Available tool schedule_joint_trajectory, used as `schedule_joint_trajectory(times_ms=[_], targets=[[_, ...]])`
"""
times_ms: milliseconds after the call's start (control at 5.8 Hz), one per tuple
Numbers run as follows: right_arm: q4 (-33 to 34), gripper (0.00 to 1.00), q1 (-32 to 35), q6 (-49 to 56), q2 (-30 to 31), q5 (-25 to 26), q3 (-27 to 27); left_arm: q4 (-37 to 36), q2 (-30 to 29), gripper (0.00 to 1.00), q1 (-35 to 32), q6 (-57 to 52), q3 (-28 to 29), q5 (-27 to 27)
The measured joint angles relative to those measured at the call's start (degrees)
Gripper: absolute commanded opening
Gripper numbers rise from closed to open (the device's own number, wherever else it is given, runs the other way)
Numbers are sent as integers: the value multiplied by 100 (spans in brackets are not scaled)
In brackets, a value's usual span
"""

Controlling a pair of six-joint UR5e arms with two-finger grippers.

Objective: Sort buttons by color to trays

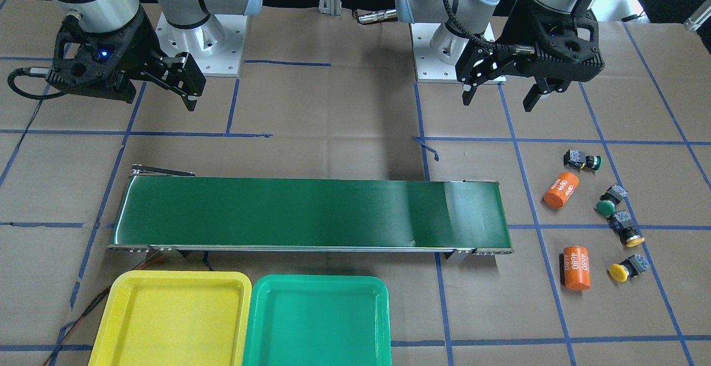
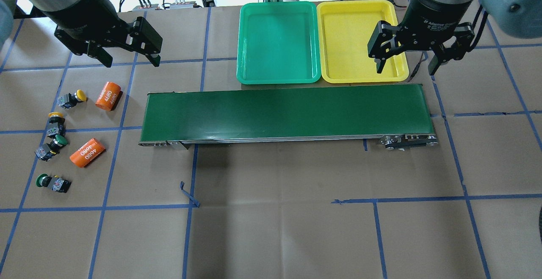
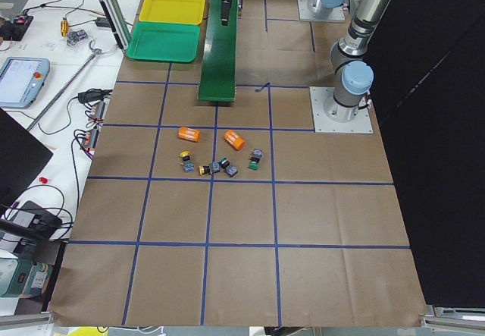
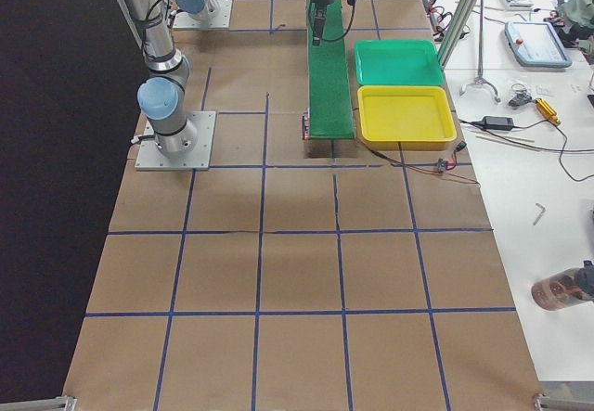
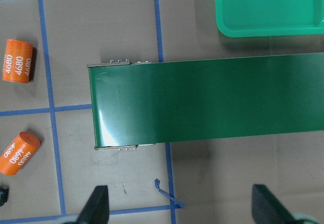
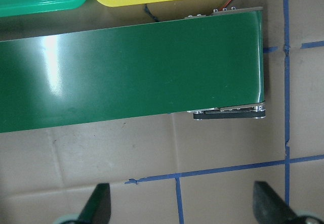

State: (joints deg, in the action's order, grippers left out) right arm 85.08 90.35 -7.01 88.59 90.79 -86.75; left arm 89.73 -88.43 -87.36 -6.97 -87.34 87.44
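Both jaws are wide open and hold nothing. The left gripper (image 2: 131, 61) hangs in the air near the left end of the conveyor belt (image 2: 283, 111), and the right gripper (image 2: 405, 69) hangs near its right end. All four buttons lie on the robot's left side of the table (image 2: 275, 211), past the belt's left end and well apart from the trays. I count a yellow button (image 2: 73, 98), a second yellow button (image 2: 55, 120), a green button (image 2: 53, 145) close under it, and a second green button (image 2: 51, 182). Two orange cylinders (image 2: 108, 95) (image 2: 87, 152) lie on their sides between the buttons and the belt, so the gaps there are small. The green tray (image 2: 277, 42) and yellow tray (image 2: 351, 37) sit right beside each other, close along the belt's far edge. A wide stretch of brown paper with blue tape squares lies on the near side of the belt. The buttons have round shiny caps on boxy black bodies. The trays are smooth plastic squares with round corners and low rims. The belt is long, flat and glossy.
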Motion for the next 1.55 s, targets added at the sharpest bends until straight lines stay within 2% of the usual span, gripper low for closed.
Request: schedule_joint_trajectory(times_ms=[345, 1035, 1208, 1553], targets=[[0, 100, 0, 29, 0, 0, 0, -37, 16, 99, 537, -730, -136, -5], [0, 100, 0, 59, 0, -24, 0, 345, 100, 99, 1773, -2564, -282, 26], [0, 100, 0, 59, 0, -23, 0, 326, 3, 99, 2085, -3164, -474, 24], [0, 100, 0, 59, 1, -18, 0, -279, -281, 98, 2666, -4353, -1071, 29]])
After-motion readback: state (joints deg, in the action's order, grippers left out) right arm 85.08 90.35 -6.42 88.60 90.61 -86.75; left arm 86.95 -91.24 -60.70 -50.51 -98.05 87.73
